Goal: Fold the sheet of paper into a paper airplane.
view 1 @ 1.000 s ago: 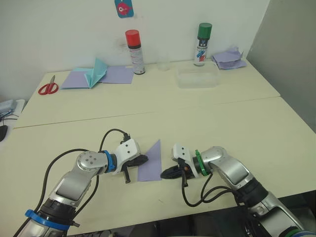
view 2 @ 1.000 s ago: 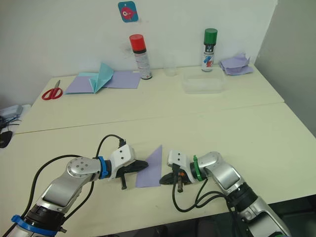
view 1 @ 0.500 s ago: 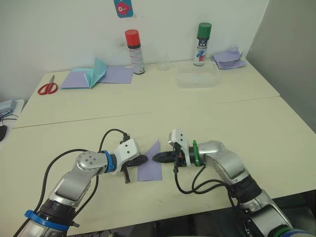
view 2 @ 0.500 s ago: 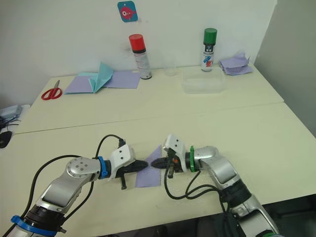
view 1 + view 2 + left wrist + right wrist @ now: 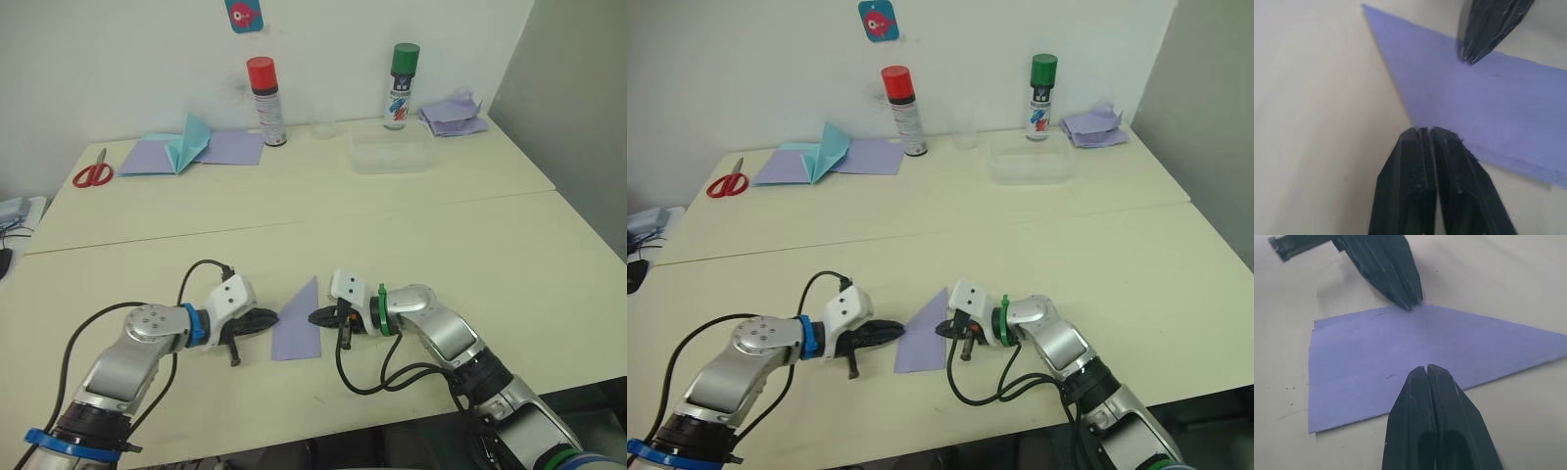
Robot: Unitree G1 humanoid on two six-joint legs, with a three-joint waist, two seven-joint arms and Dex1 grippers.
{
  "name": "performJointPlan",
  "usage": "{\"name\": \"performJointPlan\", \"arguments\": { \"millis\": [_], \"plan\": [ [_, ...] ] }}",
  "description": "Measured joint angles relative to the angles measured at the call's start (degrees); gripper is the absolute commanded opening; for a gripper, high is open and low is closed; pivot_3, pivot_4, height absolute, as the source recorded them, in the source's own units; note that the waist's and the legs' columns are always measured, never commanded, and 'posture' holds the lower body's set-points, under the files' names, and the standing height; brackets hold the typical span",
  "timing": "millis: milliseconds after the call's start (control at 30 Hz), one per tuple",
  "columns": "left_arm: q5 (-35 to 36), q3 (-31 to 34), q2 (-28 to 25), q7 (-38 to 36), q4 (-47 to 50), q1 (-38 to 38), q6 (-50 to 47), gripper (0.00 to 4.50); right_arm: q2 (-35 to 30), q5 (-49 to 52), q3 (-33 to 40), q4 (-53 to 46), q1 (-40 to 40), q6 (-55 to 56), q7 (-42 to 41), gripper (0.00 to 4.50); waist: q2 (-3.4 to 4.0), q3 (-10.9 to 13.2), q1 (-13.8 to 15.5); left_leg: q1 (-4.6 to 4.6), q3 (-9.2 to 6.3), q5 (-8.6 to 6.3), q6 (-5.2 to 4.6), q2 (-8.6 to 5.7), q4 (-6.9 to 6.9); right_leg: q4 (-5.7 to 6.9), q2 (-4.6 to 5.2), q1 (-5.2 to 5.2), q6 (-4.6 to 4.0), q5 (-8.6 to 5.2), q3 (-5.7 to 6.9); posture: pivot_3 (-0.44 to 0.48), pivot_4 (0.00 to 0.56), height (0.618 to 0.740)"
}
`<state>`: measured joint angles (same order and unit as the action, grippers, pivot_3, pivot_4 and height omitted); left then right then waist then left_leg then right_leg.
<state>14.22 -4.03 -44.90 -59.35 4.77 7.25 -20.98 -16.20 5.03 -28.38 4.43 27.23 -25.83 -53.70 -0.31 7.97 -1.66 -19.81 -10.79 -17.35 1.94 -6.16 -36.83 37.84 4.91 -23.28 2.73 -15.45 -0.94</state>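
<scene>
Flat on the cream table [image 5: 509,245], the folded pale lavender sheet of paper [image 5: 299,323] lies between the left gripper [image 5: 271,318] and right gripper [image 5: 315,317], both pinched closed, empty, tips at its edges. Red scissors [image 5: 92,173], spray cans well behind.

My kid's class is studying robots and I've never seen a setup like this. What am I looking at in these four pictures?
This is a humanoid robot with two arms, each ending in a pincer of two black fingers. Two pictures come from cameras in its head, looking down over a cream table. The other two come from cameras on its wrists, looking along the fingers.

Between the arms lies the sheet of paper, lavender and already folded to a pointed shape. The left pincer and the right pincer are both shut, tips at opposite edges of the paper; neither holds it.

At the back stand a red-capped spray can and a green-capped spray can, with red scissors, a teal folded paper and a clear tray.
</scene>
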Motion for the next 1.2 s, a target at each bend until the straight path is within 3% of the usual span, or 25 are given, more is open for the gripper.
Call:
{"name": "performJointPlan", "arguments": {
  "millis": [167, 233, 433, 800, 1200],
  "plan": [
    [-0.4, -0.3, -1.3, -4.2, -6.7, 5.0, 4.7, 2.99, -0.9, 0.1, 0.1, -1.9, -1.1, -0.5, 0.0, 0.0, -0.11, 0.1, 0.3, -0.03, -0.02, 0.01, 0.01, -0.04, -0.02, -0.06, 0.01, 0.01, -0.01, 0.0, 0.01, 0.0, 0.15, 0.74],
    [-3.4, -1.5, -0.4, -4.2, -12.5, 10.0, 11.7, 3.62, -1.2, 0.2, 0.2, -2.2, -1.3, -0.8, 0.0, 0.0, -0.13, 0.1, 0.5, -0.03, -0.04, 0.02, 0.03, -0.05, -0.04, -0.06, 0.01, 0.02, -0.01, 0.01, 0.05, 0.0, 0.15, 0.74],
    [-11.9, -6.5, 3.9, -6.2, -32.7, 24.2, 34.2, 3.62, -1.2, 0.7, 0.4, -2.3, -1.3, -1.0, -0.3, 0.0, -0.18, 0.1, 0.8, -0.08, -0.01, 0.02, 0.03, -0.09, -0.07, -0.08, 0.03, -0.01, -0.01, 0.01, 0.03, 0.0, 0.15, 0.74],
    [-22.7, -14.4, 8.8, -8.0, -57.0, 39.7, 64.4, 3.62, -0.9, 2.0, 1.8, -3.2, -0.8, -5.6, -0.2, 0.0, -0.29, 0.1, 0.2, -0.17, 0.01, 0.0, 0.03, -0.15, -0.12, -0.04, 0.08, -0.11, -0.01, 0.01, 0.05, 0.0, 0.15, 0.74],
    [-22.6, -15.4, 11.1, -12.5, -63.7, 42.9, 74.6, 3.62, -1.7, 3.6, 4.9, -3.7, 0.2, -9.0, 0.3, 0.0, -0.32, 0.1, 0.1, -0.21, 0.0, 0.0, 0.03, -0.16, -0.16, 0.07, 0.06, -0.19, -0.01, 0.01, 0.08, 0.0, 0.15, 0.74]
  ]
}}
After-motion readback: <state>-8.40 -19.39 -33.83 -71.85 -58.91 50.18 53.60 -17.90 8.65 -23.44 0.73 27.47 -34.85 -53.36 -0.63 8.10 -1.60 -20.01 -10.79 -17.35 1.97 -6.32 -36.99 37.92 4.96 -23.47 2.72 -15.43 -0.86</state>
